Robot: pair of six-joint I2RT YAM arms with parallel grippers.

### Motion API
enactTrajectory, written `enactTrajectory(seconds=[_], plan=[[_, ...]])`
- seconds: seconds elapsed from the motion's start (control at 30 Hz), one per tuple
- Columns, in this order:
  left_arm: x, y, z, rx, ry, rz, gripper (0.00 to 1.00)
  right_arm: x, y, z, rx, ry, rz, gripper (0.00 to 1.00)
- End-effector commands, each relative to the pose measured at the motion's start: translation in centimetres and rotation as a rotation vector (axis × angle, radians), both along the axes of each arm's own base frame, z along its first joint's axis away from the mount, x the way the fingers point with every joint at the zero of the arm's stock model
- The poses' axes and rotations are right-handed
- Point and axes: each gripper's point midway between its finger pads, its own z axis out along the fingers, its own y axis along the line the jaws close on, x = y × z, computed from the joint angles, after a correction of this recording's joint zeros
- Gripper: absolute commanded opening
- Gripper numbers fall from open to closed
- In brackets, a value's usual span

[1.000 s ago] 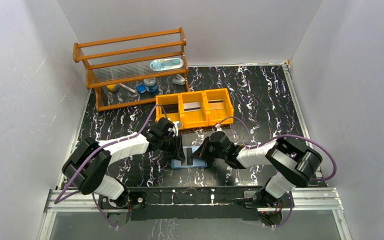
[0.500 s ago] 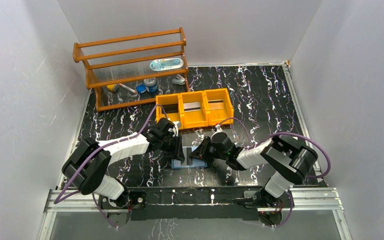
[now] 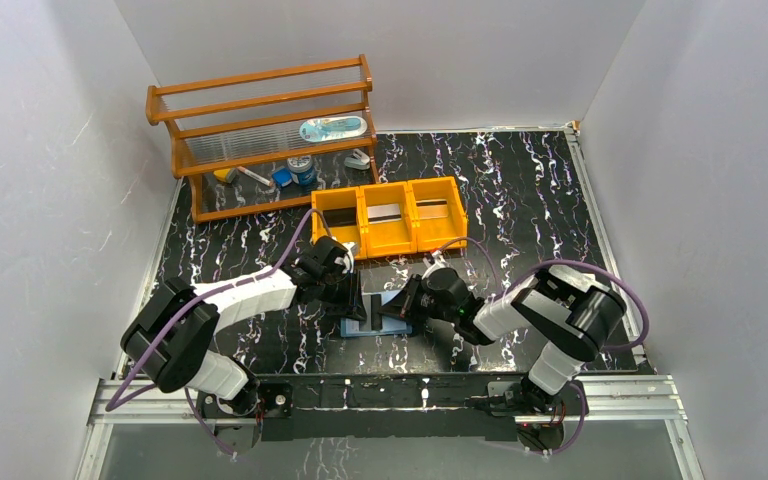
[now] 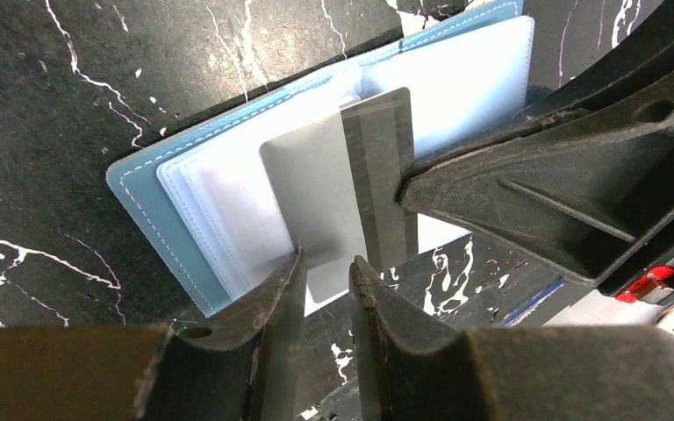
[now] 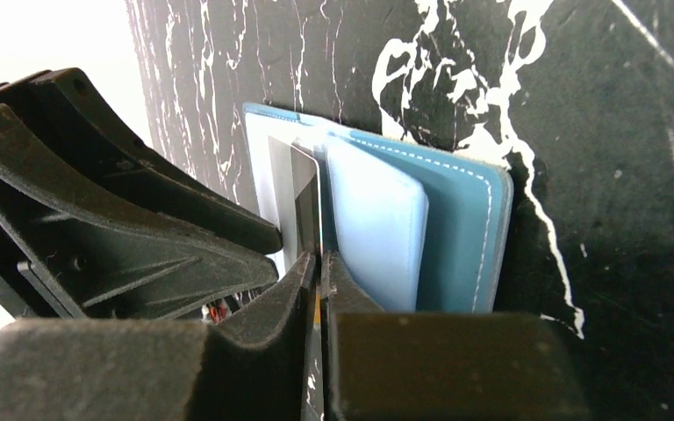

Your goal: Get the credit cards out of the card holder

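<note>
At the near centre of the desk (image 3: 520,200), between my two arms, a silver-grey credit card (image 4: 333,193) with a dark stripe stood partly out of an inner pocket of the card holder (image 4: 145,197). The holder lay open, light blue cover down, clear sleeves fanned.

Right tool (image 5: 319,261): jaws closed almost fully, pinching the card's free edge.

Left tool (image 4: 325,263): jaws narrowly apart at the card's opposite corner. One fingertip touched the card and nothing was gripped. It sat low over the sleeves, apparently bracing the holder.

Behind, well apart: an orange tray (image 3: 407,213) and a wooden shelf (image 3: 260,110).

Step in hand, my judgement: drawing this card out of its pocket. The next move called for a straight pull along the pocket's line with my right tool while the left pinned the holder down. A skewed pull could drag or fold the light holder. Whether other cards sat in the sleeves, I could not tell.
</note>
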Motion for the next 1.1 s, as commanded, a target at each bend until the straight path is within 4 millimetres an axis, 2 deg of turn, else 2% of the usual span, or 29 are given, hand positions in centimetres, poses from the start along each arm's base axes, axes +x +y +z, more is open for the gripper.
enactTrajectory(seconds=[0.0, 0.13, 0.33, 0.57, 0.63, 0.7, 0.93, 1.0, 1.07], plan=[[-1.1, 2.0, -2.1, 0.097, 0.032, 0.01, 0.24, -0.7, 1.8, 2.9, 0.144, -0.065, 0.076, 0.17], [-1.0, 1.8, -1.9, 0.09, 0.027, 0.007, 0.24, -0.8, 2.2, 2.8, 0.155, -0.061, 0.098, 0.21], [-1.0, 1.7, -1.8, 0.085, 0.026, 0.006, 0.25, -0.8, 2.1, 2.3, 0.141, -0.054, 0.092, 0.2], [-0.9, 1.8, -1.5, 0.084, 0.015, 0.007, 0.25, -0.2, 1.3, 2.0, 0.105, -0.049, 0.033, 0.06], [-0.8, 1.9, -1.3, 0.086, 0.005, 0.012, 0.26, -0.5, -0.2, 0.7, 0.061, -0.026, -0.004, 0.03], [-0.7, 2.0, -1.1, 0.088, -0.004, 0.016, 0.27, -0.4, -0.9, 0.6, 0.043, -0.026, -0.032, 0.01], [-0.2, 1.7, 0.0, 0.066, -0.037, 0.024, 0.32, -0.1, -1.9, 1.4, 0.017, -0.059, -0.059, 0.0], [0.0, 1.7, 0.4, 0.059, -0.049, 0.034, 0.38, 0.0, -2.0, 2.2, 0.028, -0.082, -0.063, 0.0], [0.5, 1.4, 1.9, 0.025, -0.093, 0.047, 0.44, 0.1, -2.2, 3.0, 0.038, -0.11, -0.068, 0.0]])
